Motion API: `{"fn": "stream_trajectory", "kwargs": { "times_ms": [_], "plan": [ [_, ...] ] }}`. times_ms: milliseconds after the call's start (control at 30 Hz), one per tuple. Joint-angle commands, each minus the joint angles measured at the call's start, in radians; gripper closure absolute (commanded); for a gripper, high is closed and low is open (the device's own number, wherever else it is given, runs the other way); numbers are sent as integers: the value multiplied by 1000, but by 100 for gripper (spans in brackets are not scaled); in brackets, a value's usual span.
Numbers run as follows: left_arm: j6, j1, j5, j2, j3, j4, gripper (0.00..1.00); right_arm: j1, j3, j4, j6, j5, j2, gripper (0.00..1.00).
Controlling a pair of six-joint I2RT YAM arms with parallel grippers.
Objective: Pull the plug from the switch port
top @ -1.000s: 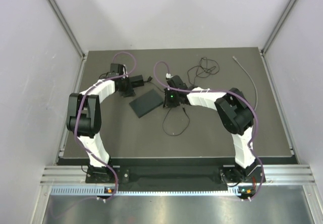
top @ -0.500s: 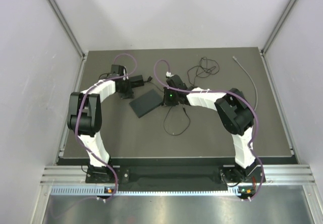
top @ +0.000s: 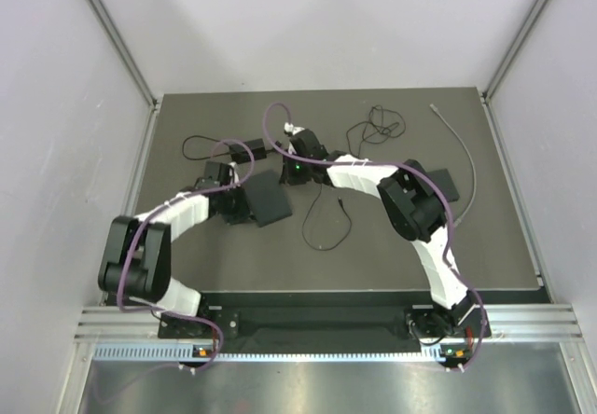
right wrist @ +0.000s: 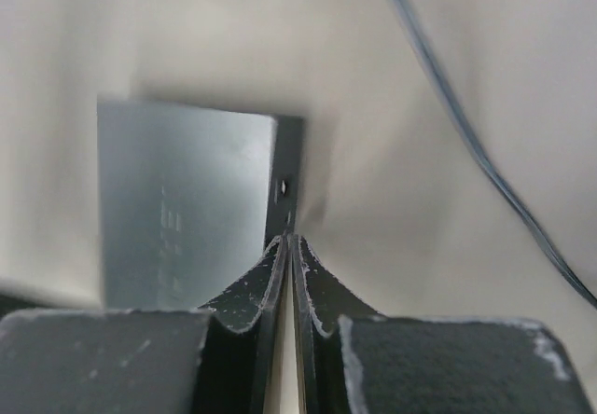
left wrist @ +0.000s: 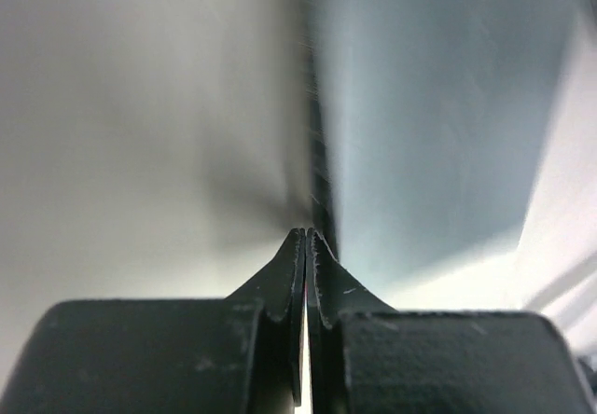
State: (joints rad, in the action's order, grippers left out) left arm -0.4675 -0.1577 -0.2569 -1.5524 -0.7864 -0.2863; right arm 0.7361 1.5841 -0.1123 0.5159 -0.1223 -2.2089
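The switch (top: 270, 200) is a flat dark box in the middle of the mat. In the left wrist view it is the grey-blue slab (left wrist: 420, 134). In the right wrist view it is a grey slab (right wrist: 187, 200) whose dark side edge shows a small hole. My left gripper (top: 247, 207) is shut, its tips (left wrist: 307, 235) at the switch's left edge. My right gripper (top: 283, 173) is shut, its tips (right wrist: 291, 240) against the switch's back edge. A thin black cable (top: 326, 223) loops on the mat right of the switch. I cannot tell whether a plug sits in a port.
A black power adapter (top: 252, 147) with its cord lies behind the switch. A tangled black cable (top: 375, 127) and a grey cable (top: 459, 148) lie at the back right. A dark flat box (top: 446, 186) sits right of my right arm. A thin cable (right wrist: 466, 144) crosses the right wrist view.
My left arm has swung forward from the adapter to the switch's left side. My right gripper has moved back and left. The switch has shifted and turned.
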Motion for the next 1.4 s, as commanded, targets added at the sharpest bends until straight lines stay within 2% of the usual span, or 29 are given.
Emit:
{"fn": "stream_trajectory", "kwargs": {
  "times_ms": [0,100,200,300,367,500,567,700,800,867,1000,1067,1367],
  "plan": [
    [-85,-98,-61,162,55,47,100,37,127,54,-40,-92,-32,94],
    [-129,-135,-56,286,79,38,100,49,187,7,-88,-109,-49,93],
    [-119,-138,-36,375,59,-26,100,37,169,-32,-119,-67,-3,92],
    [-56,-138,86,397,-11,-120,97,8,128,-90,-131,-15,69,92],
    [-34,-132,163,387,-56,-140,89,0,90,-111,-123,12,136,91],
    [-34,-54,148,229,-230,-191,89,8,-66,-116,-71,-5,238,91],
    [82,-37,110,166,-287,-194,84,17,-137,-89,-16,-13,300,91],
    [110,-11,65,-9,-443,-246,85,51,-277,-43,48,-19,359,91],
    [121,3,84,-108,-513,-246,88,77,-321,-26,73,-22,374,92],
    [147,9,32,-194,-584,-243,91,91,-338,-26,78,-16,376,92],
    [199,14,68,-333,-744,-381,94,101,-351,-6,96,-30,362,92],
    [217,23,125,-368,-769,-399,95,106,-352,6,105,-31,345,92],
    [251,44,177,-457,-780,-404,96,128,-348,0,139,-8,298,92]
  ]
}}
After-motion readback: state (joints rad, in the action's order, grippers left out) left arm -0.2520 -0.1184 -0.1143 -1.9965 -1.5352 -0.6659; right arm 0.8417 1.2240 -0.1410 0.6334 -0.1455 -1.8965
